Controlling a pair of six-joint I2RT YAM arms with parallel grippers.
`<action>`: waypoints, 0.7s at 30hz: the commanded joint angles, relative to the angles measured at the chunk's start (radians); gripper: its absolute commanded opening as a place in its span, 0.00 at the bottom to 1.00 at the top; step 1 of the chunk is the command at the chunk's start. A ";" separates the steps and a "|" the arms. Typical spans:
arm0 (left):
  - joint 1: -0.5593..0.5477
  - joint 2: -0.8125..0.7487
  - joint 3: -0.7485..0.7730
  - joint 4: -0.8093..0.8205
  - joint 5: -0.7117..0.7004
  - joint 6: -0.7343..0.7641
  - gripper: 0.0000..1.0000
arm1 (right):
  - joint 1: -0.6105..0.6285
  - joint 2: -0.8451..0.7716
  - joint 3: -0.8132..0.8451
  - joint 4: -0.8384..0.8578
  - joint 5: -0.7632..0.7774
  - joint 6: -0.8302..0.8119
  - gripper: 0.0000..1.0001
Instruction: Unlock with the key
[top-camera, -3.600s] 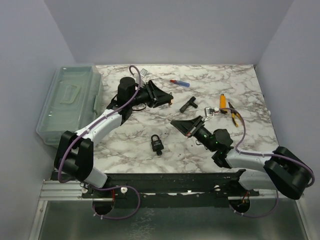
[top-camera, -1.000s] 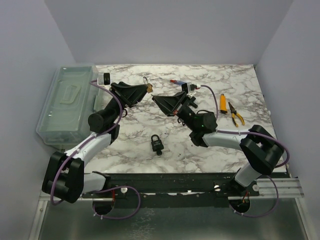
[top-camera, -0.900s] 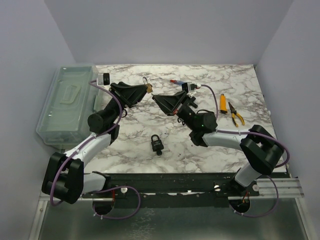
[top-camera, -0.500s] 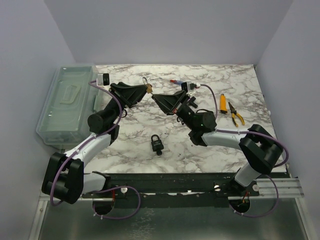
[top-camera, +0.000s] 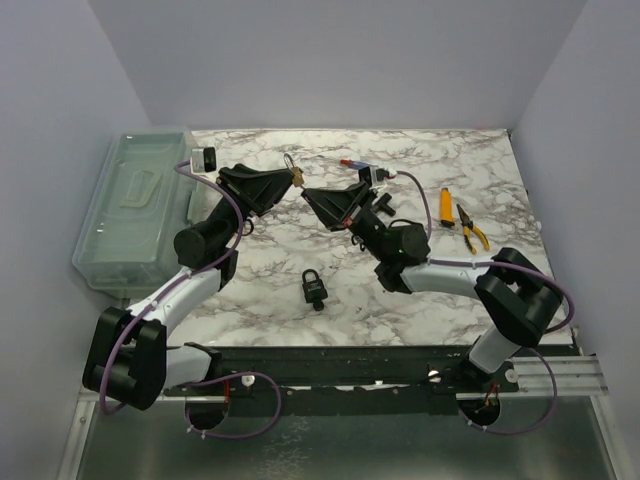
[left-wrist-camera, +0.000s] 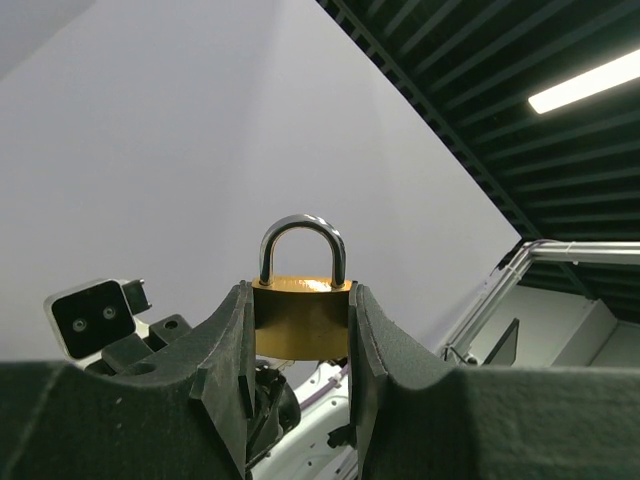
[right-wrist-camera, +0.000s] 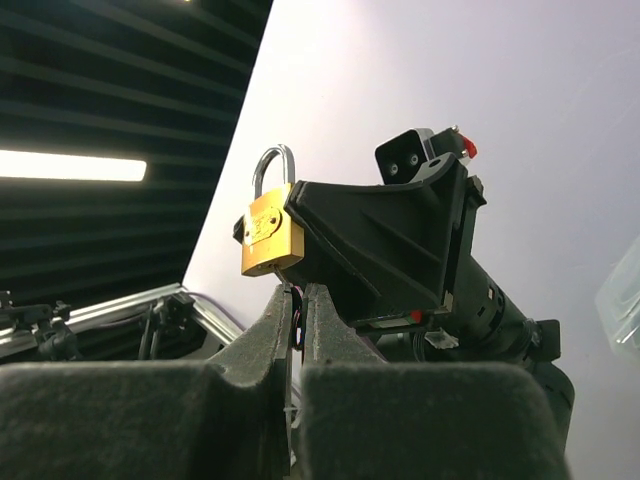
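Your left tool (top-camera: 290, 180) grips the brass padlock (left-wrist-camera: 300, 316) by its sides, shackle upright. Your right tool (right-wrist-camera: 297, 296), pinched shut, has its tips just beside that padlock's base. Left of the padlock sits a lidded clear box (top-camera: 140, 205); its contents cannot be made out.

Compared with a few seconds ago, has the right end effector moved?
Yes. The right end effector has gone from right of the black padlock toward the far edge of the table and leftward, up to the brass padlock in the left end effector.
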 joint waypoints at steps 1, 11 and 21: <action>-0.006 -0.031 -0.012 0.188 -0.001 0.044 0.00 | 0.006 0.029 0.034 0.270 0.078 0.050 0.00; -0.008 -0.030 -0.012 0.185 0.024 0.112 0.00 | 0.017 0.057 0.102 0.269 0.161 0.142 0.00; -0.008 -0.042 0.007 0.187 0.094 0.211 0.00 | 0.018 0.060 0.102 0.269 0.236 0.261 0.00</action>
